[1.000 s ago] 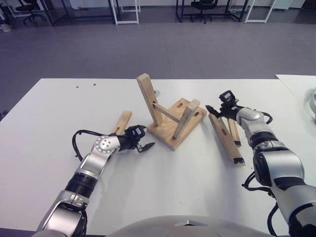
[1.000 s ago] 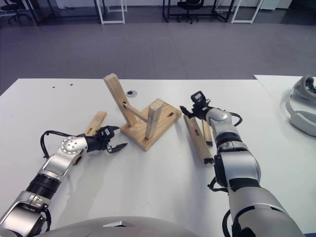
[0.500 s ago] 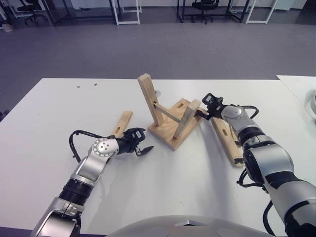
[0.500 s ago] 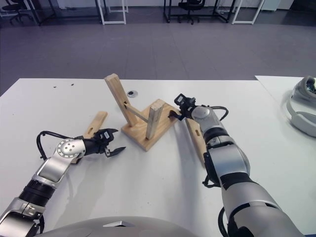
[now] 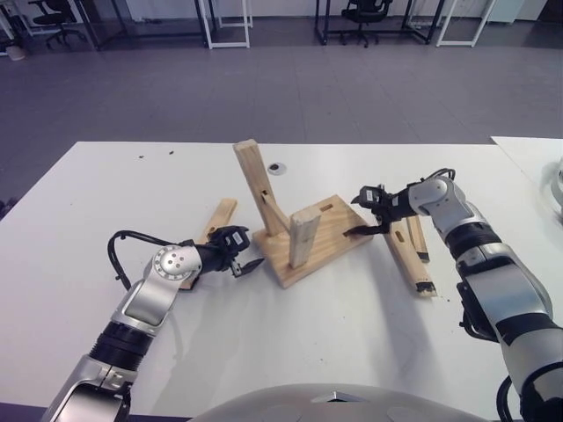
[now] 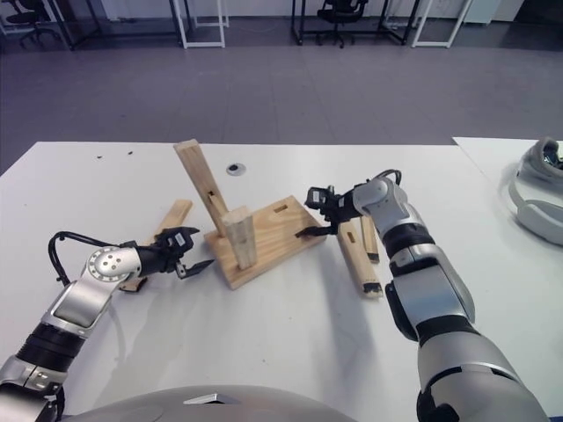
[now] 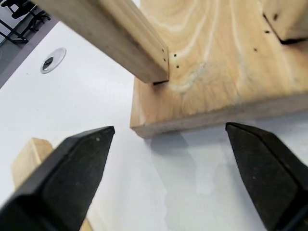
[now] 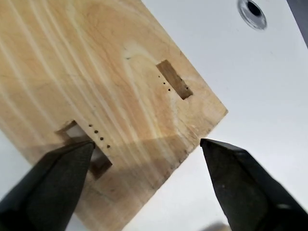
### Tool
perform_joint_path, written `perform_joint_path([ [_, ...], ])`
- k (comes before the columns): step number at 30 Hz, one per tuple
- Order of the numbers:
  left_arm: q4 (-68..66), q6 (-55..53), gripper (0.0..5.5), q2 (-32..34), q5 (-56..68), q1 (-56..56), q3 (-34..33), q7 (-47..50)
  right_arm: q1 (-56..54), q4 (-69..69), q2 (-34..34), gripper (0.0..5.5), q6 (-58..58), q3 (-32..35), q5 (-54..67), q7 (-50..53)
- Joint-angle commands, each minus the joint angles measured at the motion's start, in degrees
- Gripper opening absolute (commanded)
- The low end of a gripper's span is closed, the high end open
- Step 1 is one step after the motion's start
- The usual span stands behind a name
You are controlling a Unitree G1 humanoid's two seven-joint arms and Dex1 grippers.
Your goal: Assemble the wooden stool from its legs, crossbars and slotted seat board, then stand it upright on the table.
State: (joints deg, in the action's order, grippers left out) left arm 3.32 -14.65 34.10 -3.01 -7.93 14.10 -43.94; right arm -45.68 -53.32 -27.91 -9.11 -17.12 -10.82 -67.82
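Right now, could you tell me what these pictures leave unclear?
Whether the crossbar from the tilted leg sits fully in the front leg: eye views, the front leg blocks it.
The loose wooden piece's middle: the left arm covers it.
One slot of the seat board: right wrist view, a finger of the right gripper overlaps it.
White object at right: cut by the edge.

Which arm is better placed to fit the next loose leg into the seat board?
Probably the right. The right gripper hangs open at the seat board's edge with the empty slots, and two loose legs lie just beside it. The left gripper is at the opposite corner.
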Motion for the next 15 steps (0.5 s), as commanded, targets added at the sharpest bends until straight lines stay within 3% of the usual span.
perform_joint_path([
  [1,-0.7,0.4,4.27,1.2,-0.8,0.5,-0.1,-0.3,3.7,9.7,-0.9,4.13,10.1,6.2,7.5,-1.2],
  [6,-1.0,0.8,4.27,2.1,-0.9,1.0,-0.7,-0.3,4.4,10.1,-2.9,4.13,14.9,14.2,12.1,8.0],
  [10,-1.2,0.9,4.27,1.5,-1.3,1.1,0.4,-0.1,7.2,-2.6,-0.2,4.13,4.2,6.9,1.0,22.8],
  [12,-2.9,1.8,4.27,0.8,-1.6,-0.2,1.3,-0.3,9.0,-5.5,1.1,4.13,-0.1,5.6,0.1,23.2],
  [15,-10.7,3.8,4.27,-2.8,-1.7,-5.2,1.6,1.5,14.1,1.3,1.4,4.13,-3.9,6.1,4.9,15.0],
])
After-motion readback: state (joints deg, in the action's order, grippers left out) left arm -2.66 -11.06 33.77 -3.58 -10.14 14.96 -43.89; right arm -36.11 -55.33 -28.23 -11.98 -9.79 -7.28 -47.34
